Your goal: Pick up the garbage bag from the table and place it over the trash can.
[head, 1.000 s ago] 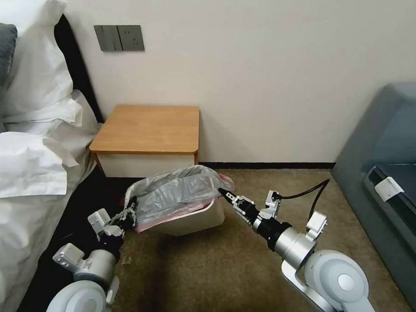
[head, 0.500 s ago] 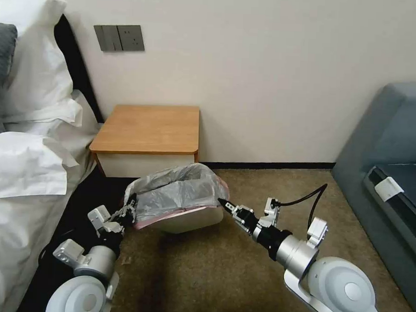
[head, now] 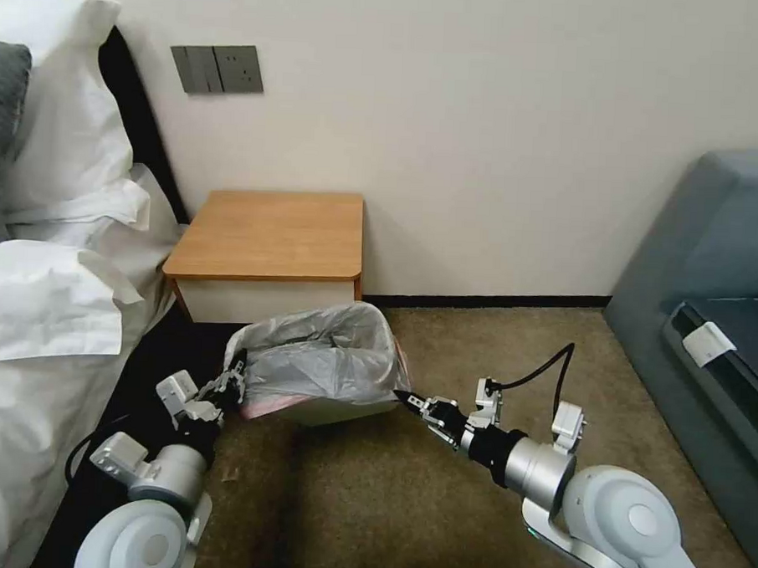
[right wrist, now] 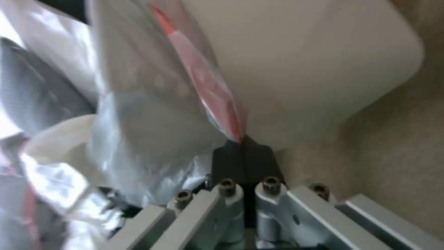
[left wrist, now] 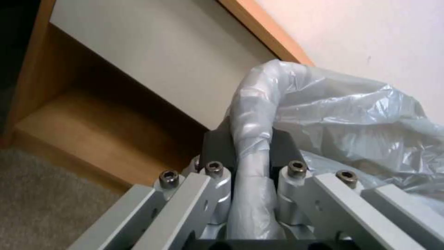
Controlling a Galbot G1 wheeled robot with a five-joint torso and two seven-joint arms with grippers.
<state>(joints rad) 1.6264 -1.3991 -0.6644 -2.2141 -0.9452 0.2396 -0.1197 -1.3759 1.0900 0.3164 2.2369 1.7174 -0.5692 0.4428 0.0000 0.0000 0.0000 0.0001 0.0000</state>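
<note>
Scene: where the carpet [head: 436, 513] meets the wall, the bin [head: 340, 411] stands on the floor just in front of the table [head: 272, 233], lower than its top.
Bag: the bag [head: 325, 361] is draped over the bin, its mouth open upward, grey film covering the rim and hanging down the sides; a pinkish edge shows along the near side.
Left gripper: the left gripper [head: 234, 376] sits at the bin's left corner, clenched on a rolled strand of the bag; in the left wrist view the strand [left wrist: 252, 163] runs between the dark pads.
Right gripper: the right gripper [head: 406, 397] is at the bin's right near corner, low by the wall of the bin; in the right wrist view its tips [right wrist: 244, 152] are pressed together, pinching the bag's pink edge [right wrist: 210, 86].
Table: top bare, white drawer front facing the bin.
Bed: white bed linen [head: 43, 303] lies to the left.
</note>
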